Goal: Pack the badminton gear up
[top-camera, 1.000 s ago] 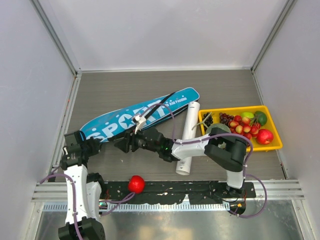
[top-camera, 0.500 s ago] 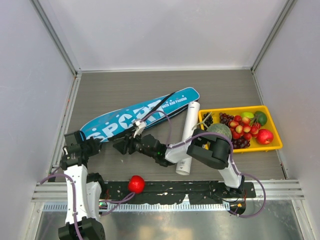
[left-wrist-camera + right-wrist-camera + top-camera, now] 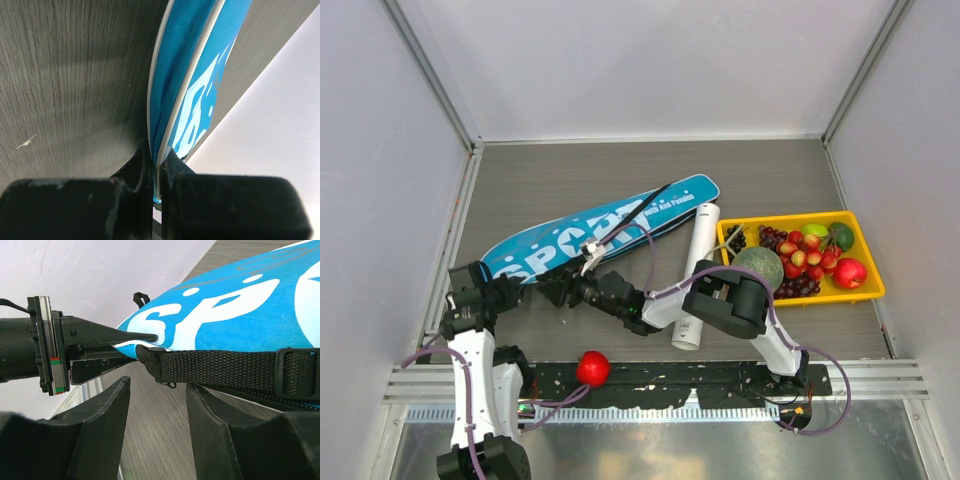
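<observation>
Right gripper [image 3: 548, 288] has shifted toward 9 o'clock along bag [image 3: 560, 248] lower edge. Fingers apart, strap [image 3: 210, 365] just ahead, not gripped. Left gripper [image 3: 156, 161] fingers clamped on bag's 8 o'clock end. Bag diagonal on tabletop [image 3: 570, 170]. Likely lining up zip or strap grab.

So the right gripper [image 3: 546, 290] has slid further left along the near edge of the blue bag [image 3: 550, 250], ending up closer to the left gripper [image 3: 508, 293]. Its elbow swung left too, so the green melon [image 3: 761, 265] in the yellow tray [image 3: 868, 291] isn't half covered anymore.
</observation>
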`<state>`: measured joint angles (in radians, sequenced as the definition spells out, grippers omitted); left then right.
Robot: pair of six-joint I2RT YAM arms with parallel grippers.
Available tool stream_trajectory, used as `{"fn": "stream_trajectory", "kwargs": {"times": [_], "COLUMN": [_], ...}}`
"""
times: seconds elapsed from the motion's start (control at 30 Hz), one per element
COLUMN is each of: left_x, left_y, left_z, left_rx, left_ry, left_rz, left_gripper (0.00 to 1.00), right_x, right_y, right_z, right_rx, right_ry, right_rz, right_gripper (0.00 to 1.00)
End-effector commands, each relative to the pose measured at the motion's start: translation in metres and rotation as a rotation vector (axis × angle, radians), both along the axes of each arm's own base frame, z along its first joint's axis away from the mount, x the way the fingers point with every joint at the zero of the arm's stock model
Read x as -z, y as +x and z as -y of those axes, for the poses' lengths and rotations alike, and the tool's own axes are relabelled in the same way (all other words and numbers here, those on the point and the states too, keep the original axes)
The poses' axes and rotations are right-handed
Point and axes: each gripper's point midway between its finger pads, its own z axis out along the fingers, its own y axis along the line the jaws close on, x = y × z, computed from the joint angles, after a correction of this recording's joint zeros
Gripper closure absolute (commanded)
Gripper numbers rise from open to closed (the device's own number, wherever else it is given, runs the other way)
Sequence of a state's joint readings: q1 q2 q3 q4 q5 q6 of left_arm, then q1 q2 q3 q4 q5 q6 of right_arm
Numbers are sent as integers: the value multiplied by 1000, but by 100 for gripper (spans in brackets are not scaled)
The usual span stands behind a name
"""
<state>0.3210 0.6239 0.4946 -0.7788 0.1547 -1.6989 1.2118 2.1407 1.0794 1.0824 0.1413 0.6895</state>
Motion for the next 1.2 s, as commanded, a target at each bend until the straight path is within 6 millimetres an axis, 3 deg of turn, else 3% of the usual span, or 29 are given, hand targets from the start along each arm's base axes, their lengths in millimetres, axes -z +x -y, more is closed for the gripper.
{"fn": "stream_trajectory", "kwargs": {"times": [0.0, 0.4, 0.53, 0.67, 0.77, 0.97, 1.17], "left_x": [-15, -12, -12, -15, -18, -24, -26], "left_y": [4, 2, 2, 3, 2, 4, 6], "left_z": [12, 13, 12, 8, 4, -2, -11], "left_rx": [24, 29, 24, 9, -6, -20, -48], "left_ry": [-66, -69, -65, -49, -34, 0, 41], "left_rz": [42, 40, 39, 41, 30, 37, 40], "left_gripper": [100, 100, 100, 100, 100, 100, 100], "right_x": [-31, -35, -33, -32, -20, -6, 6], "right_y": [9, 11, 12, 15, 20, 29, 50], "right_z": [-6, -7, -4, 4, 15, 46, 77], "right_rx": [45, 55, 62, 74, 103, 133, 176], "right_ry": [93, 111, 113, 106, 40, -20, -58], "right_rz": [44, 55, 53, 60, 61, 79, 76], "right_gripper": [48, 71, 95, 95, 95, 95, 95]}}
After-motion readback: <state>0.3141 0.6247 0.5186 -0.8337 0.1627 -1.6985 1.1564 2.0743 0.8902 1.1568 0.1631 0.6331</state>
